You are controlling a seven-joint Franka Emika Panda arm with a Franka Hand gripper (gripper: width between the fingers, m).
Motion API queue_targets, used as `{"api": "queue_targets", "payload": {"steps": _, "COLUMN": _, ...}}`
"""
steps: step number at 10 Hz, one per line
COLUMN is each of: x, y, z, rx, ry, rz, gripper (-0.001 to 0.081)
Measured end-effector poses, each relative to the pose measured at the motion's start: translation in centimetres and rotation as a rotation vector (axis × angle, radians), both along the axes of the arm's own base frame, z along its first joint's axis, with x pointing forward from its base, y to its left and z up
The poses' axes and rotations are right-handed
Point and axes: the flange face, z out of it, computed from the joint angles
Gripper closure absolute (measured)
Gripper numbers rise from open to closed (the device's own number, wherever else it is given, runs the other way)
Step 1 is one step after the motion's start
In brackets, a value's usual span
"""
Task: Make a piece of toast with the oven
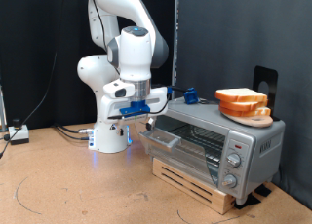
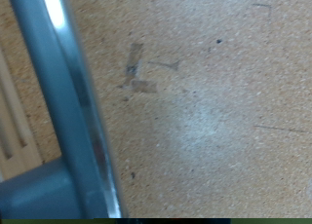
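Ext view: boxy silver toaster oven [image 1: 210, 141] on wooden slat pallet [image 1: 195, 182], glass door part open. Toast slices [image 1: 241, 95] on round light tan plate [image 1: 249, 111] atop oven. Gripper [image 1: 146, 120] at door's upper edge; it's open.
Wrist view: curved shiny metal edge [image 2: 73, 107] over speckled tan floor [image 2: 214, 117]; fingers not seen.

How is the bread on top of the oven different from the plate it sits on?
The bread is pale with a golden-tan crust; the plate is light tan, like wood. The bread looks squarish; the plate looks round. The bread lies on top; the plate sits underneath, right on the oven. Both are up on the oven's roof, away from the robot's hand, which is by the oven's open door.
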Motion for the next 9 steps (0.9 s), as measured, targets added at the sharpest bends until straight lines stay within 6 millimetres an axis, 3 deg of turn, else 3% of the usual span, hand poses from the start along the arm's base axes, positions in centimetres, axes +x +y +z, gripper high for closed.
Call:
{"api": "queue_targets", "payload": {"steps": 4, "x": 1.9, "y": -2.0, "z": -2.3, "rx": -0.036, "ry": -0.001, "rz": -0.026, "gripper": -0.0003}}
{"api": "queue_targets", "payload": {"steps": 9, "x": 3.9, "y": -2.9, "z": -4.3, "rx": -0.054, "ry": 0.002, "rz": -0.037, "gripper": -0.0003}}
